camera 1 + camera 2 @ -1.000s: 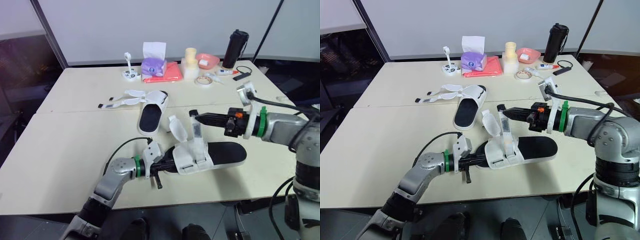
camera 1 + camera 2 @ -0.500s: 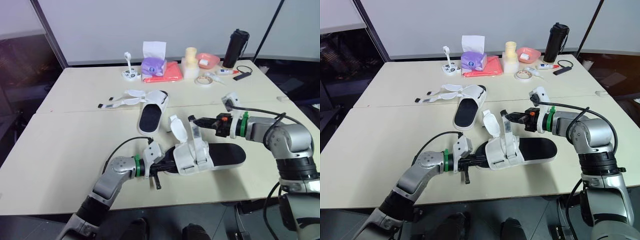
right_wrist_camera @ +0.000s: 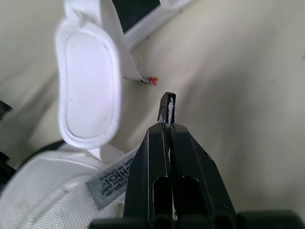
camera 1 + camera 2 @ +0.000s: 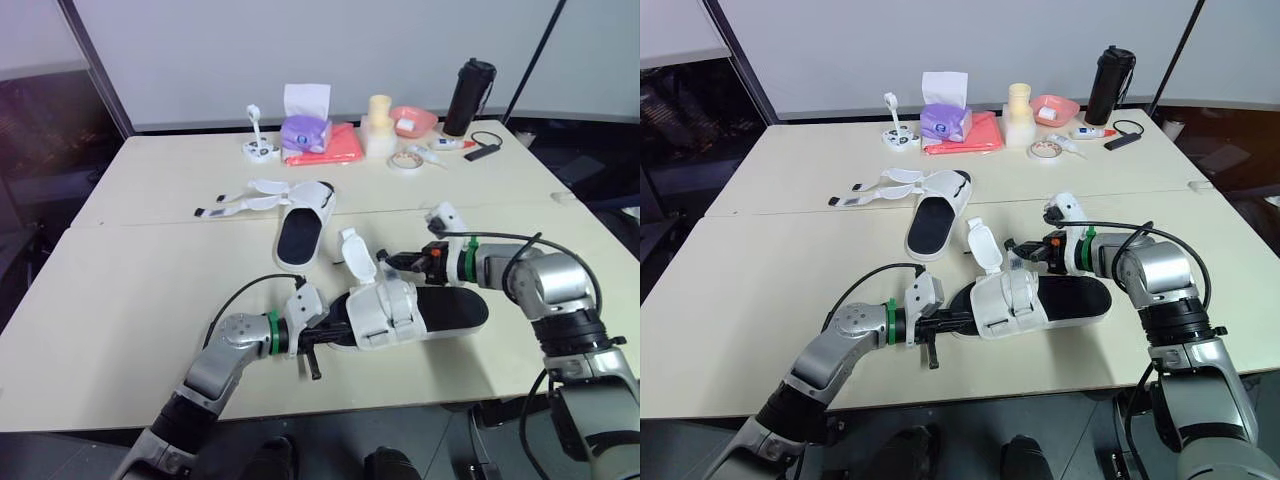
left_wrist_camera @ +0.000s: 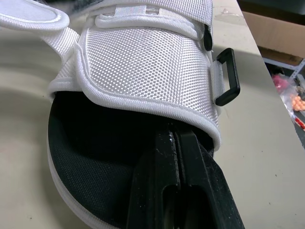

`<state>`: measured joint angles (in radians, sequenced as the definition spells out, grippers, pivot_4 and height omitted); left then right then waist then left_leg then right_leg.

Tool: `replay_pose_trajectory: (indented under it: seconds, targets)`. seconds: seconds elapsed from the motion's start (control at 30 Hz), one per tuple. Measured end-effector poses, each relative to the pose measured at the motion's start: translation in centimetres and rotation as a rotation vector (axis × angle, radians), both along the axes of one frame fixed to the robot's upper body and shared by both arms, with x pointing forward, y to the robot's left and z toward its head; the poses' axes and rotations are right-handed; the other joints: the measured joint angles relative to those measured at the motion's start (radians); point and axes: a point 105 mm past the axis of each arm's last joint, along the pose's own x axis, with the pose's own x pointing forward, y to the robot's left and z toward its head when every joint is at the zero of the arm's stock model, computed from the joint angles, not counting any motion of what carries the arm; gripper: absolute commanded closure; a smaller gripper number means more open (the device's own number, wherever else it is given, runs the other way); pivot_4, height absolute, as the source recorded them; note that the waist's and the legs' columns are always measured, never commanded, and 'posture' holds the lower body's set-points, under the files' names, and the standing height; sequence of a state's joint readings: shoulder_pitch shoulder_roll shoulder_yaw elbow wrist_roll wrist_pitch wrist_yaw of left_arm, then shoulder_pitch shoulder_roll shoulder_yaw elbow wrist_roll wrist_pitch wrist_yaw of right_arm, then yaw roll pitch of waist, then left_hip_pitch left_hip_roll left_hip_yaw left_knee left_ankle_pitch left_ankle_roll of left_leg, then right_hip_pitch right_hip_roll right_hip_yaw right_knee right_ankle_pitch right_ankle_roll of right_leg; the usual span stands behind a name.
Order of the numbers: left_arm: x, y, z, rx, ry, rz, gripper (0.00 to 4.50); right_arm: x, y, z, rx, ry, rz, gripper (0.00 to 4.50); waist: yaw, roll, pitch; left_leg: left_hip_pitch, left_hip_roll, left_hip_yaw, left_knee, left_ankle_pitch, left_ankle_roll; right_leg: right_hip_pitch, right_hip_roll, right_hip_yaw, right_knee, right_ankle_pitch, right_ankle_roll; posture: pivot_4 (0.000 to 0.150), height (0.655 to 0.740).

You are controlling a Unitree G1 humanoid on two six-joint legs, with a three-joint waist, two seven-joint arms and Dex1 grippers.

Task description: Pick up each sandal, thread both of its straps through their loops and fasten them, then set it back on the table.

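The near sandal [image 4: 440, 308], black-soled with a white upper [image 5: 143, 62], lies on the table. My left gripper [image 4: 332, 328] is shut on its toe end, the fingertips tucked under the upper beside a black loop [image 5: 226, 76]. My right gripper [image 4: 386, 262] sits low just behind the upper, shut on the thin tip of one strap [image 3: 167, 105]. The other strap [image 4: 357, 255] stands up as a white padded flap. The second sandal [image 4: 305, 225] lies farther back, its straps [image 4: 245, 200] spread out to the left.
Along the far edge stand a purple tissue box [image 4: 307, 130], a red cloth [image 4: 330, 148], cream cups [image 4: 380, 125], a pink bowl [image 4: 413, 120], a tape roll [image 4: 405, 160] and a black bottle [image 4: 470, 95]. A seam [image 4: 150, 222] crosses the table.
My right gripper has moved left and down toward the near sandal's upper, bringing the strap from upright to low. The left gripper has stayed on the toe.
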<state>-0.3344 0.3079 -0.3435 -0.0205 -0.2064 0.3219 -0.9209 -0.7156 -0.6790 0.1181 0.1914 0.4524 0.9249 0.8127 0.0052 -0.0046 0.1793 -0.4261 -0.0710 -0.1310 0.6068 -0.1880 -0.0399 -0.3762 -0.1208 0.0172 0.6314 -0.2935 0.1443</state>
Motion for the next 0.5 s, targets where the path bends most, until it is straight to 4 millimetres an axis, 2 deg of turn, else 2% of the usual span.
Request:
replay_pose_trajectory:
  seconds: [0.17,0.3,0.5]
  targets:
    - [-0.2,-0.1,-0.2,0.002,0.004,-0.007,4.5,-0.6,-1.4,-1.4,-0.134,0.002,0.0,2.08,0.006,0.0,0.0,0.0,0.0,0.0,0.0,0.0,0.0,0.0,0.0,0.0,0.0,0.0,0.0,0.15,0.74]
    - [-0.2,0.1,-0.2,0.008,0.004,-0.007,4.5,-1.0,-2.3,-0.7,-0.27,-0.113,0.036,0.07,0.005,0.001,0.0,0.0,0.0,0.001,-0.002,0.0,0.0,0.0,0.0,-0.001,0.0,0.0,0.0,0.15,0.74]
    - [-0.2,-0.1,-0.2,0.004,0.002,-0.009,4.5,-0.4,-2.0,-0.3,-0.409,-0.246,0.08,0.07,0.004,0.001,0.0,0.0,0.0,0.001,-0.001,0.0,0.0,0.0,0.0,-0.001,0.0,0.0,0.0,0.15,0.74]
